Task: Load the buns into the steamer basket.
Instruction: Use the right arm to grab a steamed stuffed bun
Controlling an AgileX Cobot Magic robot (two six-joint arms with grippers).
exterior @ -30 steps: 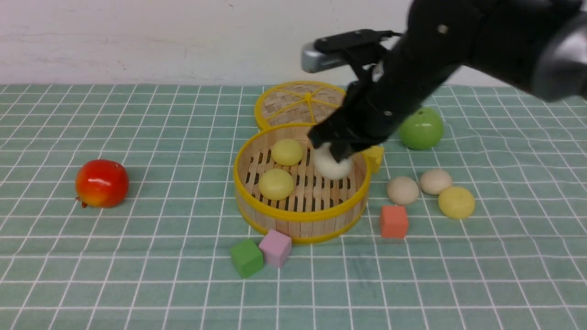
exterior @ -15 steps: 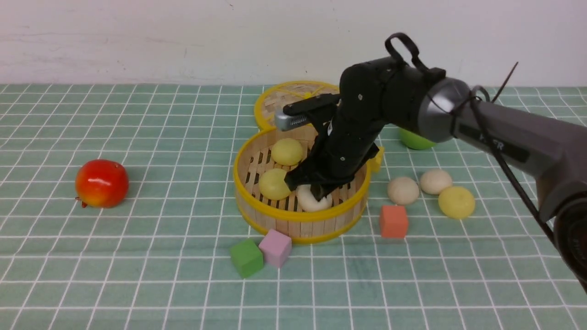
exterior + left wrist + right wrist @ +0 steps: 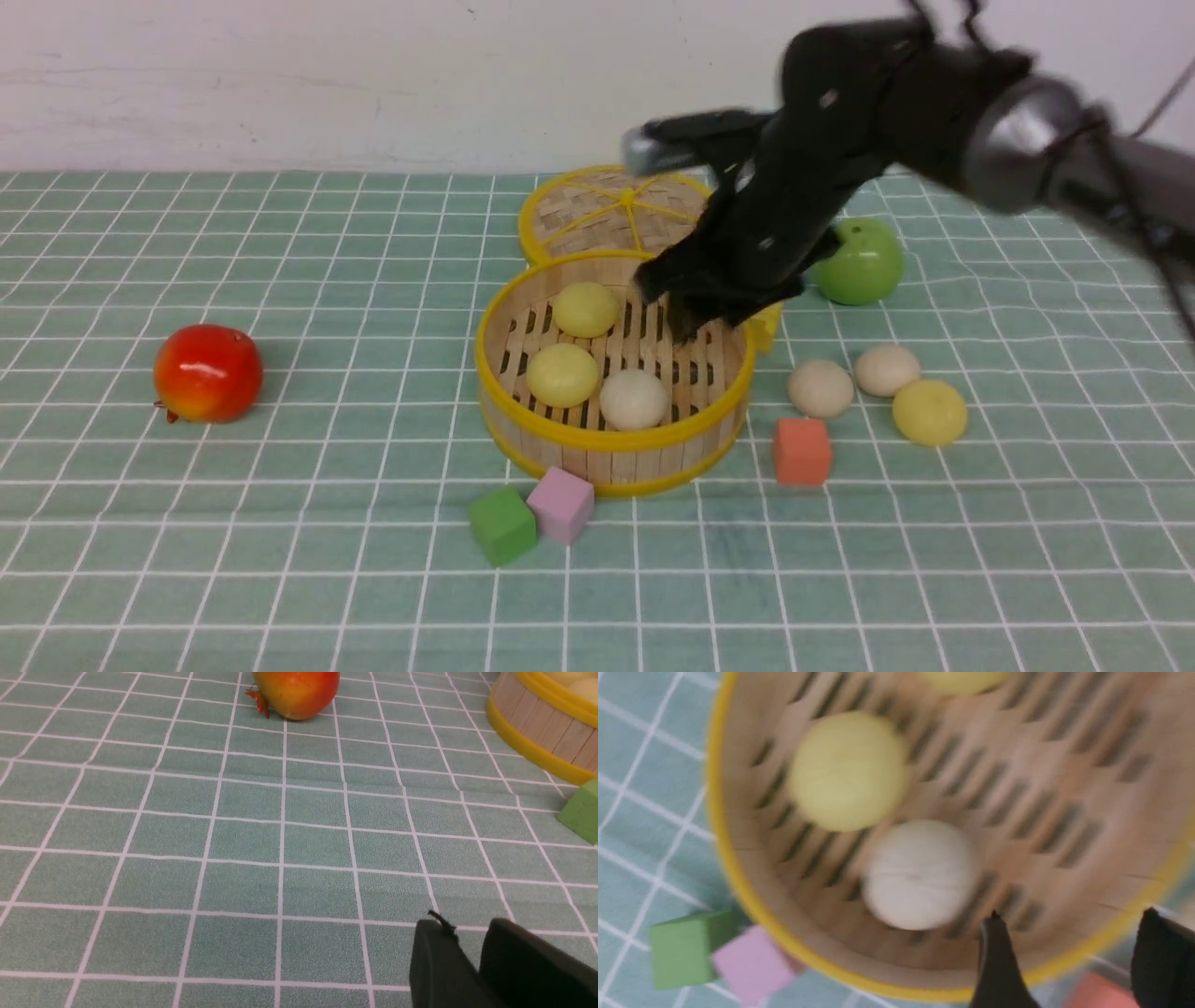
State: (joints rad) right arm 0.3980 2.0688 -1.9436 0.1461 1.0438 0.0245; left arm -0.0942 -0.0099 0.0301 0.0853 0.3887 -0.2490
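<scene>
Buns split into two groups in the front view: the cream bun (image 3: 635, 399), the near yellow bun (image 3: 561, 374) and the far yellow bun (image 3: 585, 309) rest on the slotted floor of the steamer basket (image 3: 616, 441), while the beige bun (image 3: 821, 387), the pale bun (image 3: 887, 370) and the third yellow bun (image 3: 929, 412) lie on the checked cloth (image 3: 280, 560). Only that view shows the outer three, the lid (image 3: 607, 210) and the green apple (image 3: 859, 261). There, however, the right gripper (image 3: 689, 317) is a dark, motion-smeared shape above the far right part of the basket, and anything printed on the arm is too blurred to read. The right wrist view is plainer: the gripper stands released, its two black fingers (image 3: 999, 961) well apart with basket wall, rim and an orange-red block between them, grasping nothing. The cream bun lies below the gripper and towards the robot from it, clear of both fingers and just beside the near yellow bun. The outer three lie lower and off to the gripper's right. The left wrist view alone shows the left gripper (image 3: 469, 927), low over the cloth with its fingers close together; whether they meet I cannot tell. The red apple (image 3: 296, 693) lies well ahead of it, with a stretch of basket wall and the green cube (image 3: 581, 816) also in sight.
</scene>
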